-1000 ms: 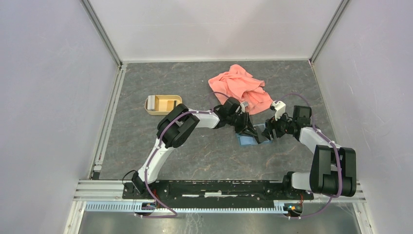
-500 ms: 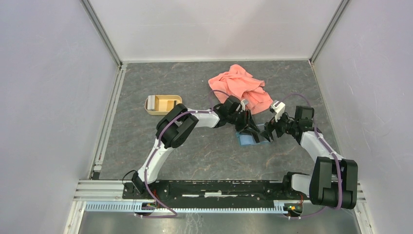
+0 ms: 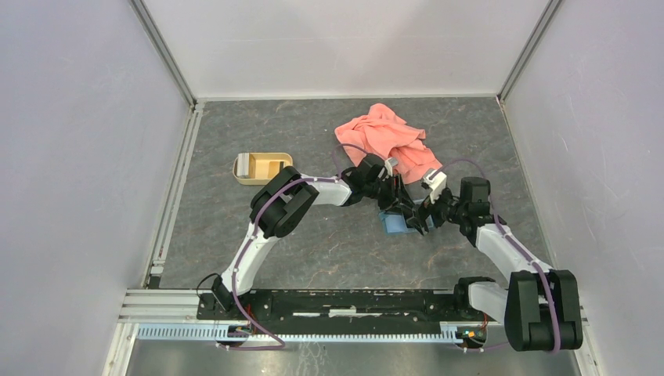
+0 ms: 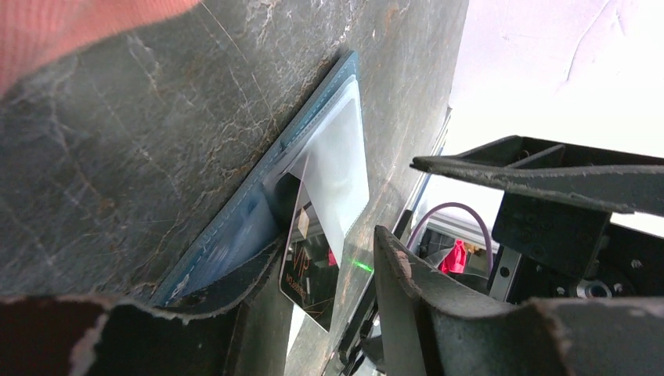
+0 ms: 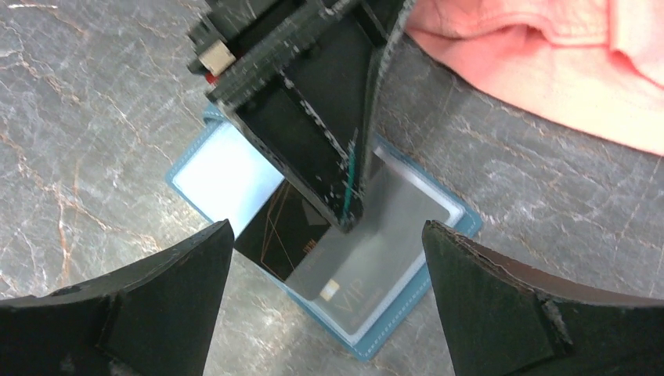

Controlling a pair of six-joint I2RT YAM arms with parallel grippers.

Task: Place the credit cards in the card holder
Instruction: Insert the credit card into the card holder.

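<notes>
From overhead you get only a sliver of the small teal-blue folding card holder (image 3: 394, 225). It lies open on the grey marbled tabletop (image 3: 329, 258), right of its middle and just nearer than the crumpled salmon-pink cloth (image 3: 387, 139), with both arms crowded over it. The tan oval-cornered tray (image 3: 262, 168) sits well apart toward the left edge.

Your right wrist view fills in what the top view hides. A black credit card (image 5: 286, 231) with gold lines and "VIP" lettering lies partly under the holder's cloudy clear sleeve, one end sticking out over the lighter blue inside. The right end effector (image 5: 327, 233) hangs above it, spread wide and holding nothing.

Your left wrist view shows the left end effector (image 4: 327, 244) partway apart. The card's free end sits in the gap, with clear space on one side.
</notes>
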